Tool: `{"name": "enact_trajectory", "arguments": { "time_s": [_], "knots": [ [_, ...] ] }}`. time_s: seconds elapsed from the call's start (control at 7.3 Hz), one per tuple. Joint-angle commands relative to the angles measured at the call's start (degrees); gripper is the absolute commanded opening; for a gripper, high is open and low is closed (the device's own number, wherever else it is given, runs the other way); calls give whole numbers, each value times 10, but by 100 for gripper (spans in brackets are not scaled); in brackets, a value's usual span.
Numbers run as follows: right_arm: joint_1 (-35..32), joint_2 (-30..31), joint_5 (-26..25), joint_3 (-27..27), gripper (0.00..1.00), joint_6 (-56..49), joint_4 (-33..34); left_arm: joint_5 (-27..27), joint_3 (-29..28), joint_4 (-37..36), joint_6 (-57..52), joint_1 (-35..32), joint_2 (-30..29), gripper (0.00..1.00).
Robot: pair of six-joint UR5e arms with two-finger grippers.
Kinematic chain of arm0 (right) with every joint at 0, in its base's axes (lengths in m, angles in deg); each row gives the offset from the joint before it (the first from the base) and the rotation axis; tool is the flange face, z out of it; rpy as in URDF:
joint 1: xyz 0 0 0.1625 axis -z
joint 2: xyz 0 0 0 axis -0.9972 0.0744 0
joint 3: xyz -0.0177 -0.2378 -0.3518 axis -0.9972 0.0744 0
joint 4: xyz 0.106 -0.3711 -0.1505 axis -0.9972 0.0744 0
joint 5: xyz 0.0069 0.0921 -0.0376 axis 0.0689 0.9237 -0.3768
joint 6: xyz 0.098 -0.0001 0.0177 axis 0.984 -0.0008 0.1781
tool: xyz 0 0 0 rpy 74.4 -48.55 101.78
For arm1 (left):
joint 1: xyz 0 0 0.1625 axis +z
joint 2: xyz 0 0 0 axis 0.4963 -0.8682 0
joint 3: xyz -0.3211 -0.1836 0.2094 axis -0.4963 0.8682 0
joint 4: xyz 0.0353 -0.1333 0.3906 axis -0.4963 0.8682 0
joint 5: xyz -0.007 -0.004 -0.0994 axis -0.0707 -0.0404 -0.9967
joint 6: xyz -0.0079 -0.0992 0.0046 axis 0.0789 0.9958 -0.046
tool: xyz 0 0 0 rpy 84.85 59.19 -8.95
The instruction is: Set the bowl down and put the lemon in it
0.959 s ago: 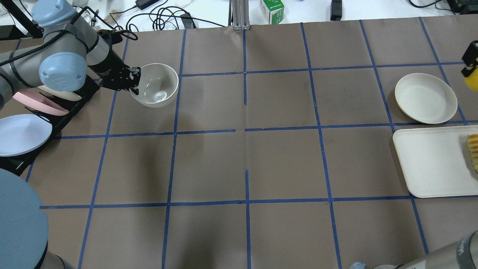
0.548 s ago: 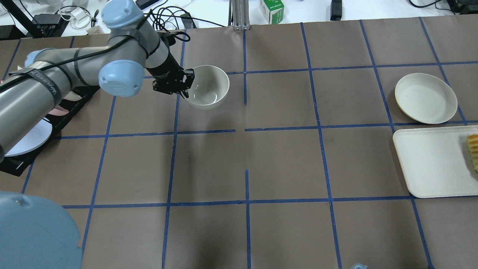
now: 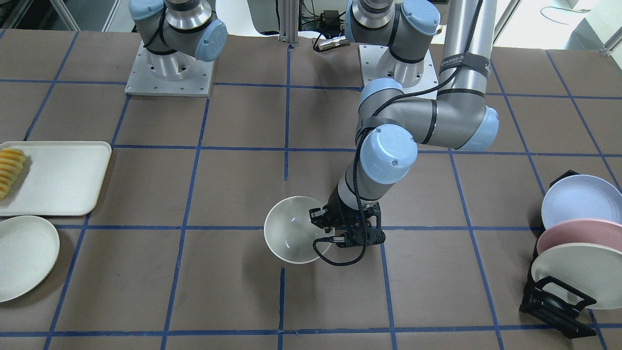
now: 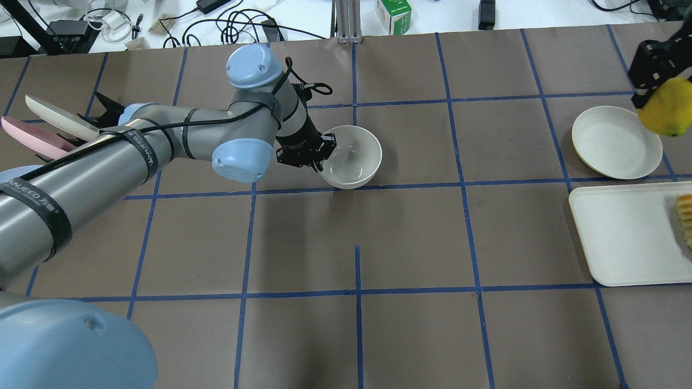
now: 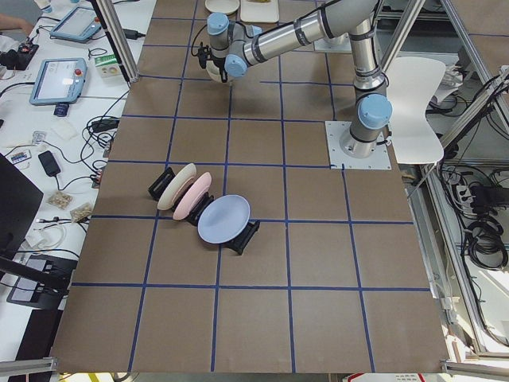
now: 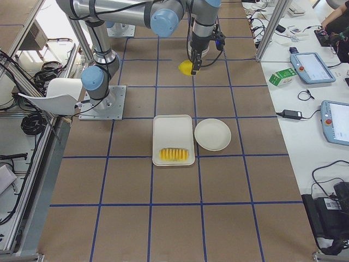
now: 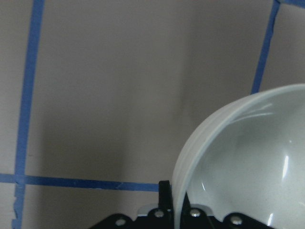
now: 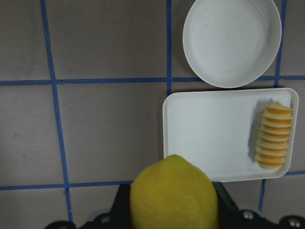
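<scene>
The off-white bowl (image 4: 354, 159) is near the table's middle, just behind a blue tape line. My left gripper (image 4: 321, 156) is shut on its left rim; the bowl (image 3: 291, 236) is low, and I cannot tell if it touches the table. In the left wrist view the bowl's rim (image 7: 200, 143) runs between the fingers. My right gripper (image 4: 657, 100) is shut on the yellow lemon (image 4: 669, 114) and holds it high over the far right side. The lemon (image 8: 174, 195) fills the bottom of the right wrist view, and it also shows in the exterior right view (image 6: 186, 67).
A shallow white plate (image 4: 616, 141) and a white tray (image 4: 621, 237) with sliced orange food (image 4: 685, 219) lie at the right. A black rack with upright pastel plates (image 3: 573, 253) stands at the left. Cables and a green box (image 4: 393, 15) lie beyond the far edge.
My left arm has carried the bowl to the right and slightly nearer, from beside the plate rack to the table's middle. The lemon in my right gripper has come further into view.
</scene>
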Motion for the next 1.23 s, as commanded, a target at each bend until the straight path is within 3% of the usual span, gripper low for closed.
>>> {"name": "enact_trajectory", "arguments": {
  "time_s": [0.0, 0.14, 0.41, 0.55, 0.82, 0.96, 1.1],
  "knots": [
    [-120, 4, 3, -2, 5, 116, 7, -11, 16, -19, 16, -4, -9, 0],
    [-150, 1, 7, -2, 5, 157, 7, -10, 24, -19, 21, -4, -10, 99],
    [-159, -3, 8, -4, 5, 156, 16, 10, 13, -17, 15, 3, 13, 100],
    [-158, -2, 18, -4, 5, 154, 18, 58, -12, 7, 13, 21, 26, 100],
    [-156, 0, 49, -5, 3, 155, 26, 90, -88, 167, -59, 63, 56, 100],
    [-161, -3, 51, -3, 3, 162, 32, 92, -113, 225, -112, 88, 78, 100],
    [-176, -16, 84, -3, 3, 221, 58, 105, -124, 269, -157, 110, 101, 100]
  ]
}}
